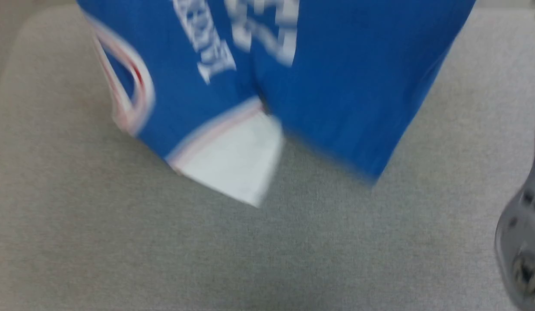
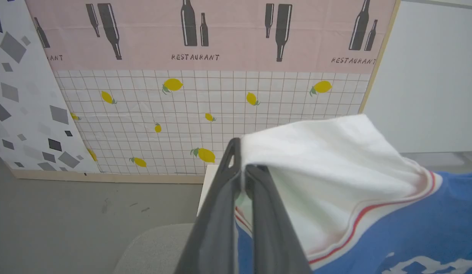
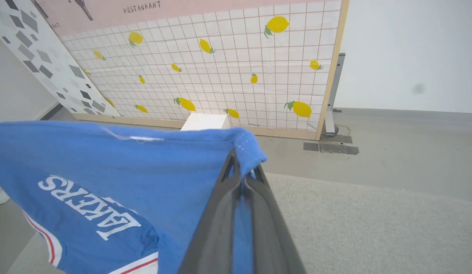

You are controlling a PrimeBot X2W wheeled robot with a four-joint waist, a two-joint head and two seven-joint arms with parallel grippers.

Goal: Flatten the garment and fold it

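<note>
**Head view: shirt held up over the surface, flattening step**

Grey surface [image 1: 120,250] lies bare across the near half, with open room to lay cloth down. The shirt [image 1: 336,86] hangs above it, print side toward the camera. The frame is blurred, so I cannot tell whether the low white sleeve [image 1: 237,164] touches the surface.

Left end effector [image 2: 243,167] is closed, pinching the shirt at the other white sleeve [image 2: 327,167]. Right end effector [image 3: 243,171] is closed on a blue hem corner.

Judgement: this is the spread-and-lay-down part of flattening, and no fold has begun. The next move calls for keeping the held edge taut between the two grips, then lowering so the shirt lies flat without bunching.

Edges: the surface's rounded corner sits close under the left grip, and its far edge meets the floor [image 3: 392,144] beyond the right one. Placement should stay inboard of both.
</note>
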